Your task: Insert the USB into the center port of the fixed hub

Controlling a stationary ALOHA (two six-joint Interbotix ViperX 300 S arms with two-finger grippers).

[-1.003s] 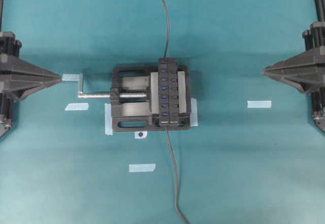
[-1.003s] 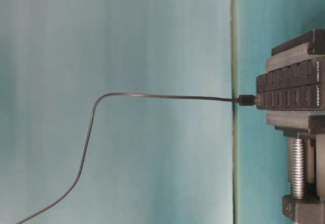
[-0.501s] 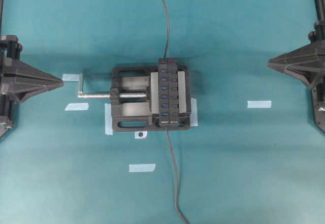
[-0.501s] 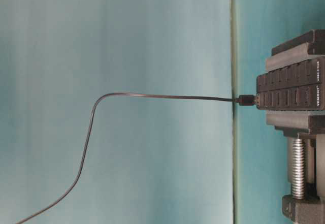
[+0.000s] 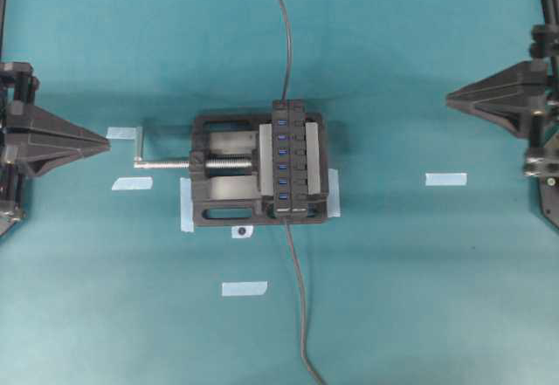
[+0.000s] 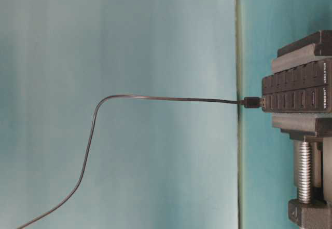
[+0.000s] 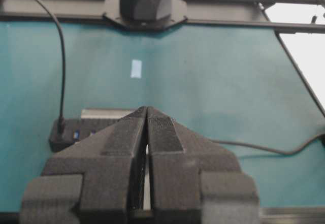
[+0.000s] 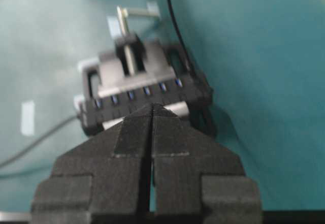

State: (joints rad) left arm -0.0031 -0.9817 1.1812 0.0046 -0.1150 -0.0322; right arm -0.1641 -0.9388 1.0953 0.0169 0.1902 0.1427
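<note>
Your left gripper has its fingers pressed together with nothing between them; in the overhead view it sits at the left edge, well apart from the work. Your right gripper is likewise pinched shut on nothing, its tip at the right side of the overhead view, also well clear.

Between the two, the fixed hub is clamped upright in a black vise, whose silver screw crank points toward your left arm. The hub's blue slots run in a row along its top.

In the table-level view, the USB is seated in the end of the hub, not in a center slot, with its thin cable trailing away in a curve. A thicker grey cable leaves the hub's other end. Strips of pale tape lie scattered on the teal table.
</note>
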